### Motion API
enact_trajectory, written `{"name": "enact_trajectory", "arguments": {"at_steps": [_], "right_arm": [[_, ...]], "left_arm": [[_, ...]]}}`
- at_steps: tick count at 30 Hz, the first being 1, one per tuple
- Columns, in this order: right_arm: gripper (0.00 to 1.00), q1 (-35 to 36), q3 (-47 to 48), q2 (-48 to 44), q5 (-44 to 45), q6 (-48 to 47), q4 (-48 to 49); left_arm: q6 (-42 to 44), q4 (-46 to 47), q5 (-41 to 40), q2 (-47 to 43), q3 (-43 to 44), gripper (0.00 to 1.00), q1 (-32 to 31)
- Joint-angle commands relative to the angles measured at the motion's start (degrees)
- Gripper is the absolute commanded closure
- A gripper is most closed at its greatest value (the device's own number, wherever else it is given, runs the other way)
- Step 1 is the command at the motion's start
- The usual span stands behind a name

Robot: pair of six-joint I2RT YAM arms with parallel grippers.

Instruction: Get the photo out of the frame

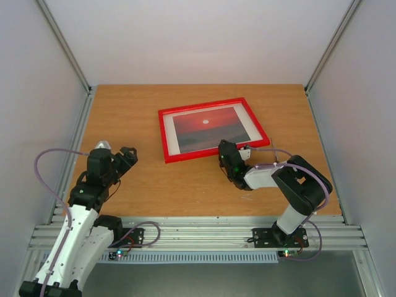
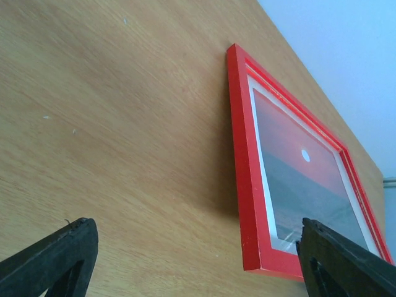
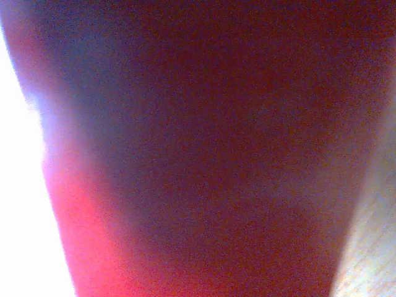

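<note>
The red frame (image 1: 201, 105) is on the wooden table (image 1: 173, 185), its near edge held up by my right gripper, a little right of centre, with the sunset photo (image 1: 207, 129) inside it. My left gripper (image 1: 127, 154) is open and empty, apart from the frame on its right. In the left wrist view the frame (image 2: 244, 185) and the photo (image 2: 297, 173) show between my open left gripper (image 2: 198, 266). My right gripper (image 1: 224, 150) sits at the frame's near edge. The right wrist view is a red blur, the frame (image 3: 185, 154) pressed close to the lens, and its fingers are hidden.
White walls with metal posts close in the table on three sides. An aluminium rail (image 1: 198, 232) runs along the near edge by the arm bases. Cables loop around both arms.
</note>
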Motion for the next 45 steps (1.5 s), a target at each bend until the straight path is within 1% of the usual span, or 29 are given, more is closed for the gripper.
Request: {"name": "enact_trajectory", "arguments": {"at_steps": [1, 3, 6, 8, 10, 13, 18, 20, 21, 22, 23, 27, 35, 37, 41, 43, 45], "right_arm": [[0.91, 0.26, -4.19, 1.64, -2.11, 1.26, -8.28], [0.86, 0.22, -5.07, 1.71, -2.9, 1.11, -6.99], [0.75, 0.2, -6.2, 1.49, -3.86, 0.38, -5.24], [0.64, 0.16, -6.55, 1.02, -4.25, -0.77, -5.14], [0.49, 0.25, -6.6, 0.32, -4.6, -1.45, -6.0], [0.36, 0.2, -6.43, -1.01, -5.25, -2.02, -8.49], [0.26, 0.18, -6.9, -3.22, -5.91, -2.94, -11.03], [0.2, 0.18, -7.14, -4.43, -6.12, -2.99, -12.84], [0.15, 0.17, -7.33, -4.89, -6.31, -2.96, -13.73], [0.04, 0.14, -7.5, -5.41, -6.66, -2.93, -14.46], [0.02, 0.18, -7.72, -5.86, -7.08, -2.98, -15.05], [0.02, 0.17, -8.75, -7.76, -9.01, -3.32, -16.63], [0.01, -0.47, -10.03, -14.88, -12.74, -8.84, -28.46], [0.02, -1.06, -10.13, -16.29, -14.65, -12.4, -29.59], [0.02, -3.04, -9.46, -16.93, -22.4, -20.45, -29.97], [0.01, -3.58, -9.5, -17.39, -24.64, -24.29, -29.93], [0.02, -4.79, -9.07, -17.86, -27.8, -29.89, -29.96]], "left_arm": [[0.02, 4.29, 3.21, 2.28, -0.77, 0.11, 0.36], [0.23, 4.72, 4.56, 3.77, -0.74, 0.11, 0.36], [0.26, 5.47, 6.22, 6.16, -0.65, 0.11, 0.36], [0.26, 6.16, 7.06, 7.4, -0.7, 0.11, 0.35], [0.26, 6.5, 7.57, 8.29, -0.66, 0.1, 0.37], [0.26, 6.81, 7.88, 8.92, -0.67, 0.1, 0.36], [0.26, 7.17, 8.05, 9.51, -0.68, 0.1, 0.27], [0.26, 7.32, 8.3, 9.93, -0.67, 0.1, 0.27], [0.26, 7.39, 8.44, 10.05, -0.6, 0.1, 0.27], [0.26, 7.52, 8.56, 10.41, -0.56, 0.1, 0.27], [0.26, 7.54, 8.7, 10.57, -0.57, 0.1, 0.27], [0.1, 7.98, 9.18, 11.26, -0.48, 0.1, 0.27], [-0.1, 8.47, 9.52, 12.92, -0.71, 0.1, 0.26], [-0.18, 9.14, 9.78, 13.5, -0.94, 0.1, 0.19], [-0.18, 10.24, 10.6, 15.67, -0.57, 0.1, -0.02], [0.19, 10.28, 10.93, 17.49, -0.03, 0.1, -0.43], [0.96, 10.15, 10.9, 19.07, 0.71, 0.1, -0.98]]}}
